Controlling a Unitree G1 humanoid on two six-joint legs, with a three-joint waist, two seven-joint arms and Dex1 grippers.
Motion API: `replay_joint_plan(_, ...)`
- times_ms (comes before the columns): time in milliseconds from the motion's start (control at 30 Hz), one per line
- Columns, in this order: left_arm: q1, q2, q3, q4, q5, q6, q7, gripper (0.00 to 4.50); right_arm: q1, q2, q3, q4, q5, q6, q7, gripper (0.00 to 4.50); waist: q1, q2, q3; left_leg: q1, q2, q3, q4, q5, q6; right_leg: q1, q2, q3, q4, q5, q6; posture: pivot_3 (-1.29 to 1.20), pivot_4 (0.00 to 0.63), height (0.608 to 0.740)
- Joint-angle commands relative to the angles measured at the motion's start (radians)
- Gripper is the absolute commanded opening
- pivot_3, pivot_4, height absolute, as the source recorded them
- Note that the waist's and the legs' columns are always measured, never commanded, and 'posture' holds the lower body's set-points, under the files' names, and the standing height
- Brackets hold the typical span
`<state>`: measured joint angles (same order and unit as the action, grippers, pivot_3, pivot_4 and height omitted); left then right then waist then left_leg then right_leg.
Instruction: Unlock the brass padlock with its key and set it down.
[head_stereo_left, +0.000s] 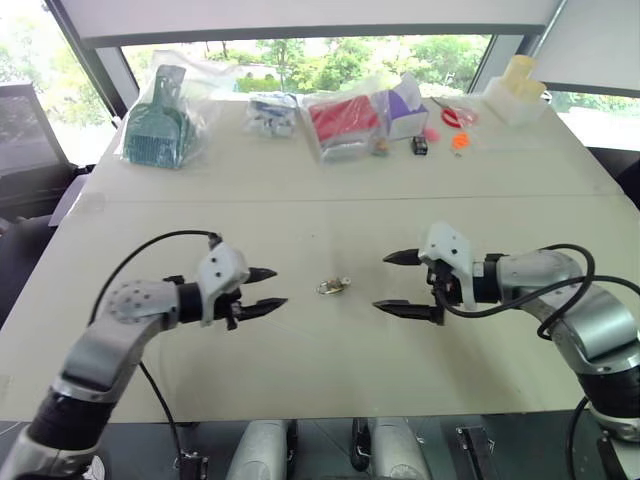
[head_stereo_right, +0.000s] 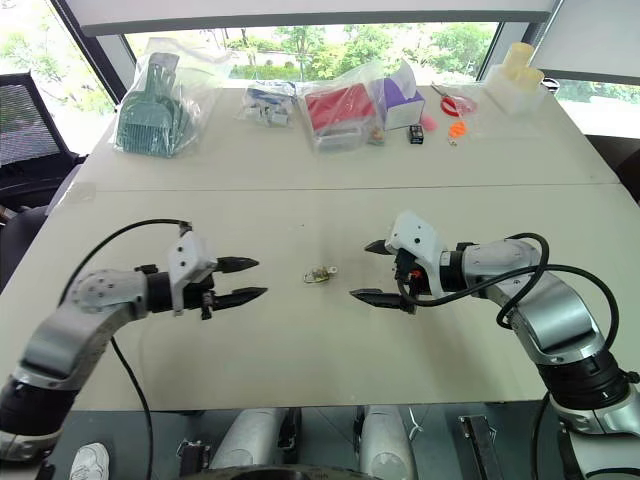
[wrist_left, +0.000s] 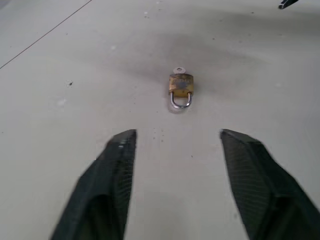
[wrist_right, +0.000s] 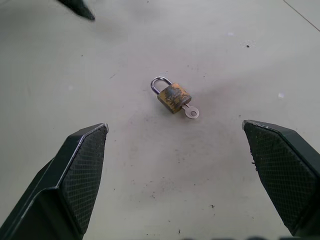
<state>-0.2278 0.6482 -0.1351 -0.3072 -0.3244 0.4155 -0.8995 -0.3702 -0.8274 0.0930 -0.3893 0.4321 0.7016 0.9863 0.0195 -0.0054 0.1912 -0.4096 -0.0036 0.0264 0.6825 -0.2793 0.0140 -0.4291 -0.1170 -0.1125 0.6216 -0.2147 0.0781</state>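
Brass padlock (wrist_right: 173, 97) lies flat on the white table (head_stereo_left: 300, 230), between the two grippers and touching neither. Its silvery shackle (wrist_left: 180, 102) sits in the body as a loop, and whether it is latched cannot be told. The key (wrist_right: 191, 112) sticks out of the end of the body opposite the shackle, its round head resting on the tabletop.

The left gripper (head_stereo_left: 266, 289) hangs just above the table to the robot's left of the padlock, its black fingers spread apart with nothing between them; in the left wrist view the padlock lies ahead of the gap, well clear of both fingertips (wrist_left: 122, 150). The right gripper (head_stereo_left: 393, 282) hangs on the other side, pointing toward the padlock, its fingers parted wide and empty as well; in the right wrist view the padlock sits ahead of the wide gap between the fingertips (wrist_right: 90, 150).

Along the far edge of the table stand bagged goods: a clear bag holding a green plastic item (head_stereo_left: 160, 125), a small bag with blue-and-white contents (head_stereo_left: 270, 115), a bag with a red item (head_stereo_left: 345, 122) and a purple-and-white box (head_stereo_left: 405, 110). Near them lie a small black item (head_stereo_left: 419, 146), red-handled scissors (head_stereo_left: 458, 116), small orange pieces (head_stereo_left: 459, 141) and a pale yellow container (head_stereo_left: 517, 88).
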Motion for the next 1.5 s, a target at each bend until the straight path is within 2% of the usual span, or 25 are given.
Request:
replay_joint_plan(33, -0.037, -0.047, -0.069, 0.035, 0.071, -0.056, 0.03, 4.32, 0.001, 0.001, -0.019, -0.035, 0.002, -0.008, -0.016, 4.5, -0.002, 0.0, 0.0, 0.0, 0.0, 0.0, 0.0, 0.0, 0.0, 0.0, 0.0, 0.0, 0.0, 0.0, 0.001, 0.0, 0.15, 0.74)
replay_joint_plan(67, -0.049, -0.067, -0.096, 0.056, 0.097, -0.076, 0.034, 4.44, 0.007, 0.002, -0.021, -0.04, 0.003, -0.006, -0.022, 4.5, -0.003, 0.0, 0.0, 0.0, 0.0, 0.0, 0.0, 0.0, 0.0, 0.0, 0.0, 0.0, 0.0, 0.001, 0.001, 0.0, 0.15, 0.74)
replay_joint_plan(267, -0.121, -0.168, -0.192, 0.19, 0.205, -0.145, 0.069, 4.44, 0.033, -0.001, -0.032, -0.079, 0.016, 0.014, -0.051, 4.5, -0.004, 0.0, 0.0, 0.0, 0.0, 0.0, 0.0, 0.0, 0.0, 0.0, 0.0, 0.0, 0.0, 0.001, 0.001, 0.0, 0.15, 0.74)
replay_joint_plan(400, -0.158, -0.234, -0.205, 0.306, 0.241, -0.192, 0.104, 4.44, 0.051, -0.007, -0.05, -0.097, 0.018, 0.02, -0.07, 4.5, -0.004, 0.0, 0.0, 0.0, 0.0, 0.0, 0.0, 0.0, 0.0, 0.0, 0.0, 0.0, 0.0, 0.001, 0.001, 0.0, 0.15, 0.74)
replay_joint_plan(733, -0.191, -0.305, -0.222, 0.466, 0.327, -0.31, 0.146, 4.44, 0.065, -0.008, -0.059, -0.121, 0.019, 0.029, -0.092, 4.5, 0.017, -0.001, -0.001, 0.001, 0.0, 0.0, 0.001, 0.0, 0.0, 0.002, 0.0, 0.0, -0.001, 0.002, 0.001, 0.0, 0.15, 0.74)
replay_joint_plan(767, -0.191, -0.305, -0.222, 0.471, 0.332, -0.316, 0.147, 3.89, 0.064, -0.008, -0.059, -0.12, 0.019, 0.028, -0.092, 4.5, 0.02, -0.001, -0.001, 0.001, 0.0, 0.0, 0.001, 0.0, 0.0, 0.002, 0.0, 0.0, -0.001, 0.002, 0.001, 0.0, 0.15, 0.74)
replay_joint_plan(900, -0.185, -0.286, -0.229, 0.471, 0.349, -0.323, 0.139, 2.29, 0.06, -0.011, -0.058, -0.113, 0.016, 0.023, -0.09, 4.5, 0.021, -0.001, -0.001, 0.001, 0.0, 0.0, 0.002, 0.0, 0.0, 0.002, 0.0, 0.0, -0.002, 0.003, 0.001, 0.0, 0.15, 0.74)
replay_joint_plan(933, -0.182, -0.282, -0.228, 0.468, 0.349, -0.324, 0.138, 2.07, 0.059, -0.011, -0.056, -0.112, 0.015, 0.022, -0.089, 4.5, 0.021, -0.001, -0.001, 0.001, 0.0, 0.0, 0.002, 0.0, 0.0, 0.002, 0.0, 0.0, -0.002, 0.003, 0.0, 0.0, 0.15, 0.74)
replay_joint_plan(967, -0.181, -0.28, -0.226, 0.465, 0.347, -0.324, 0.136, 1.54, 0.056, -0.009, -0.054, -0.11, 0.014, 0.02, -0.089, 4.5, 0.02, -0.001, -0.001, 0.002, 0.0, 0.0, 0.002, 0.0, 0.0, 0.002, 0.0, 0.0, -0.001, 0.003, 0.0, 0.0, 0.15, 0.74)
replay_joint_plan(1033, -0.178, -0.273, -0.218, 0.455, 0.339, -0.315, 0.131, 0.9, 0.048, -0.001, -0.043, -0.105, 0.006, 0.011, -0.092, 4.5, 0.018, -0.001, -0.001, 0.002, 0.0, 0.0, 0.002, 0.0, 0.001, 0.002, 0.0, 0.0, -0.001, 0.003, 0.0, 0.0, 0.15, 0.74)
replay_joint_plan(1100, -0.178, -0.262, -0.209, 0.442, 0.328, -0.306, 0.122, 0.77, 0.041, 0.01, -0.031, -0.099, -0.006, 0.001, -0.101, 4.5, 0.016, -0.001, -0.001, 0.002, 0.001, 0.0, 0.002, 0.0, 0.001, 0.002, 0.0, 0.0, -0.001, 0.003, 0.0, 0.0, 0.15, 0.74)
replay_joint_plan(1233, -0.179, -0.231, -0.143, 0.322, 0.18, -0.23, 0.02, 0.77, 0.019, 0.046, 0.082, -0.025, -0.205, -0.201, -0.168, 4.5, 0.011, -0.001, -0.001, 0.002, 0.001, 0.0, 0.001, 0.0, 0.0, 0.002, 0.002, 0.0, -0.001, 0.003, 0.0, 0.0, 0.15, 0.74)
replay_joint_plan(1500, -0.219, -0.155, -0.061, 0.179, 0.048, -0.087, -0.08, 0.77, -0.027, 0.11, 0.199, 0.093, -0.423, -0.495, -0.206, 4.5, 0.019, -0.001, 0.0, 0.0, 0.0, 0.001, 0.001, 0.0, 0.0, 0.001, 0.001, 0.0, -0.003, 0.003, 0.001, 0.0, 0.15, 0.74)
